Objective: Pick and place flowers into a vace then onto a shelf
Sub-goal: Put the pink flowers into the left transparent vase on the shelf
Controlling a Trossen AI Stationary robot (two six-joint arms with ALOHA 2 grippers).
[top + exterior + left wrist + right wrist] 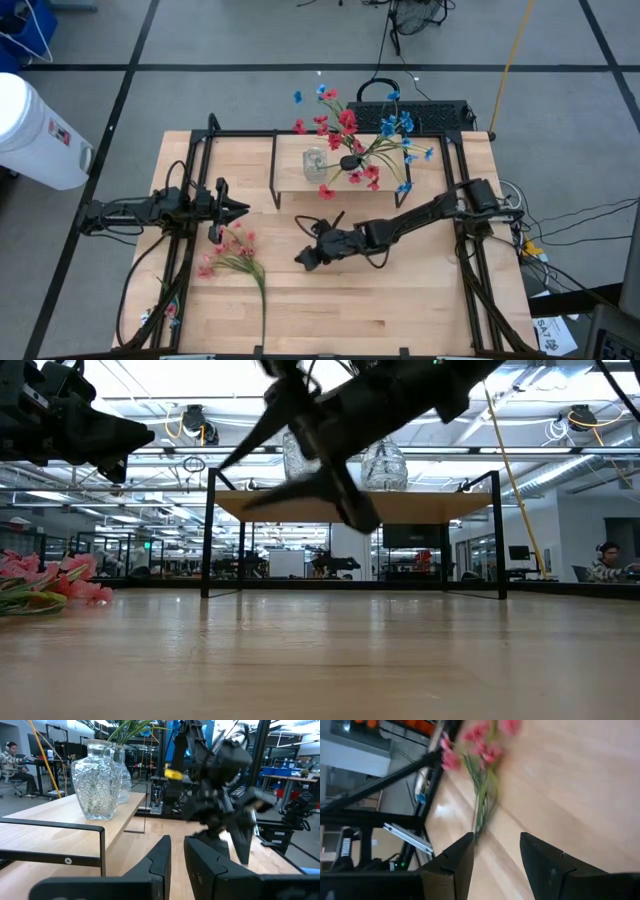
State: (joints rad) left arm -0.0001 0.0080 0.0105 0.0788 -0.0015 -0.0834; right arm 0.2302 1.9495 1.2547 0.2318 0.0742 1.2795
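A pink flower spray lies flat on the wooden table at the near left, stem toward the near edge; it also shows in the low view. Red and blue flowers stand with their stems in a clear vase on the shelf. My right gripper hovers open above the table's middle, pointing at the pink flowers, with nothing between its fingers. My left gripper waits level at the left, a narrow empty gap between its fingers.
A second, empty cut-glass vase stands on the shelf beside the filled one. The shelf's black legs and the black outer frame border the work area. Bare tabletop lies between the pink flowers and the right arm.
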